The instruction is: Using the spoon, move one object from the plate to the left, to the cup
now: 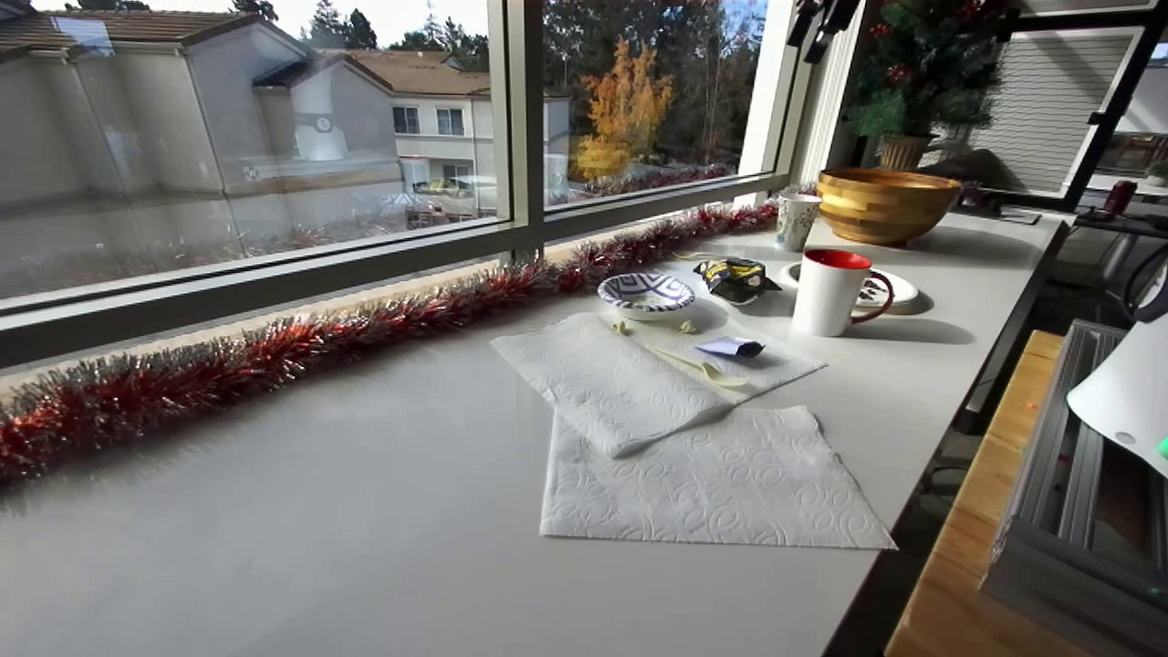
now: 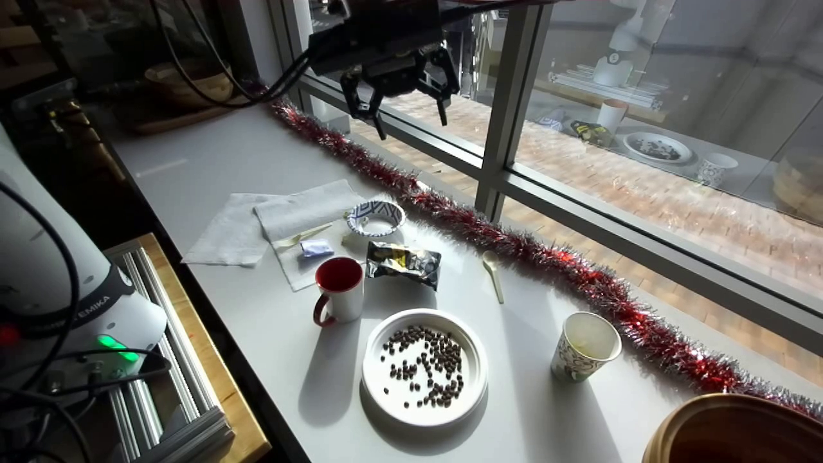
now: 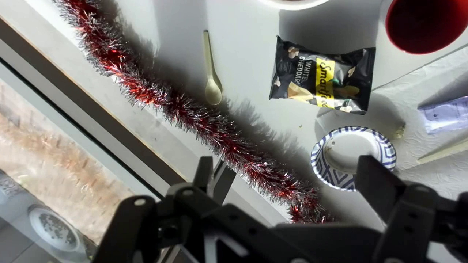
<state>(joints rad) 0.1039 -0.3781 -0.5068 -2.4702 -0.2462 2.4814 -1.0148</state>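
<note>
A pale spoon (image 2: 494, 276) lies alone on the table near the tinsel; the wrist view shows the same spoon (image 3: 212, 82) at upper left, bowl end toward the tinsel. The white round plate (image 2: 432, 417) holds several dark beans, and its rim (image 3: 298, 5) just enters the wrist view's top. Beside it stands the cup, a white mug (image 2: 349, 302) with red inside and a red handle, upright also in an exterior view (image 1: 821, 301). High above the table by the window hangs my gripper (image 2: 413, 125), fingers wide apart. Nothing is between its fingertips (image 3: 369, 171).
A black snack bag (image 2: 404, 265) and a blue-patterned bowl (image 3: 353, 149) lie beyond the mug. Paper towels (image 2: 225, 231) carry another pale utensil (image 2: 305, 235) and a wrapper (image 2: 316, 248). A paper cup (image 2: 582, 350), wooden bowl (image 2: 720, 424), tinsel (image 2: 450, 202) and window frame border the scene.
</note>
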